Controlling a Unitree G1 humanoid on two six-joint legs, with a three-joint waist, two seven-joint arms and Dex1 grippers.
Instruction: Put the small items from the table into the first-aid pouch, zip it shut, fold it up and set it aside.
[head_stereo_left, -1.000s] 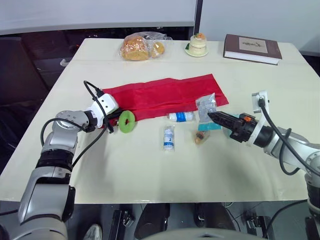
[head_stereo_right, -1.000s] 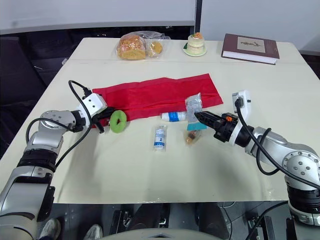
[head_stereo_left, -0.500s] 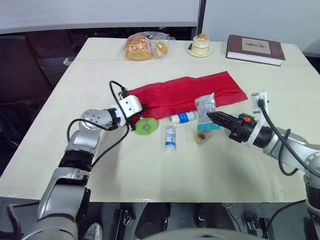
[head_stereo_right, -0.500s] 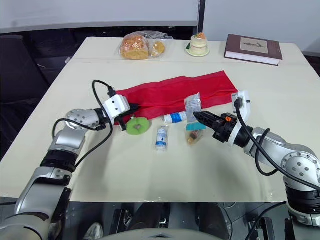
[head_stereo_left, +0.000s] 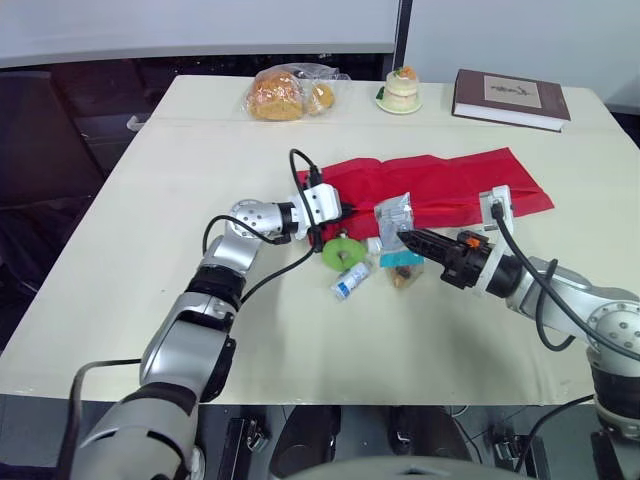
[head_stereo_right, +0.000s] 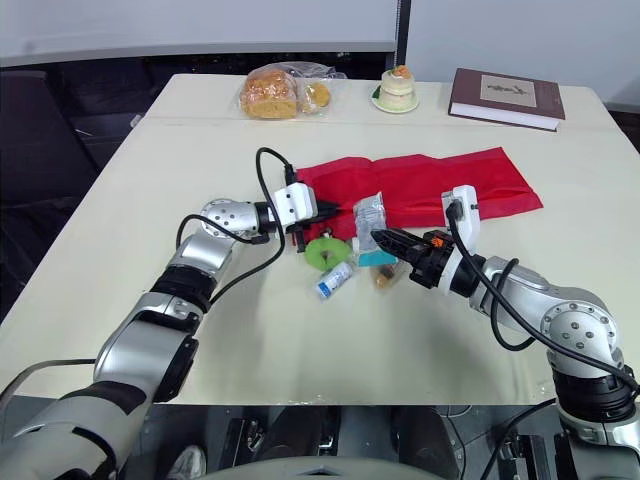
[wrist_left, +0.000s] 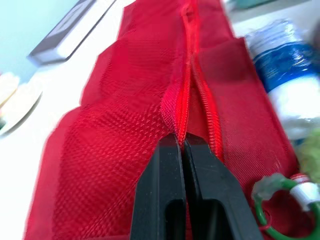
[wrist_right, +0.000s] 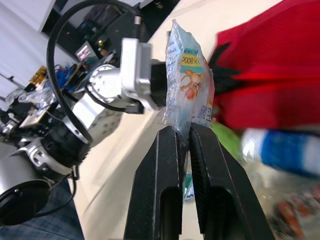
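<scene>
Across mid-frame in the head views lies the red mesh pouch (head_stereo_left: 440, 185), its left end at the left gripper (wrist_left: 181, 145); the left wrist view reveals fingers (wrist_left: 165, 170) pinched tight on the zipper seam (wrist_left: 187, 85). The right gripper (wrist_right: 182, 131) clamps a snack packet (wrist_right: 190, 92) upright, near a green ring (head_stereo_left: 342, 252).

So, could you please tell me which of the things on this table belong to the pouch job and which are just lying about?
Job: red pouch, pinched by the left gripper; clear packet, held in the right gripper; green ring; small bottle; brown wrapped item; teal packet.
Lying about: bag of bread; cake; book.
</scene>
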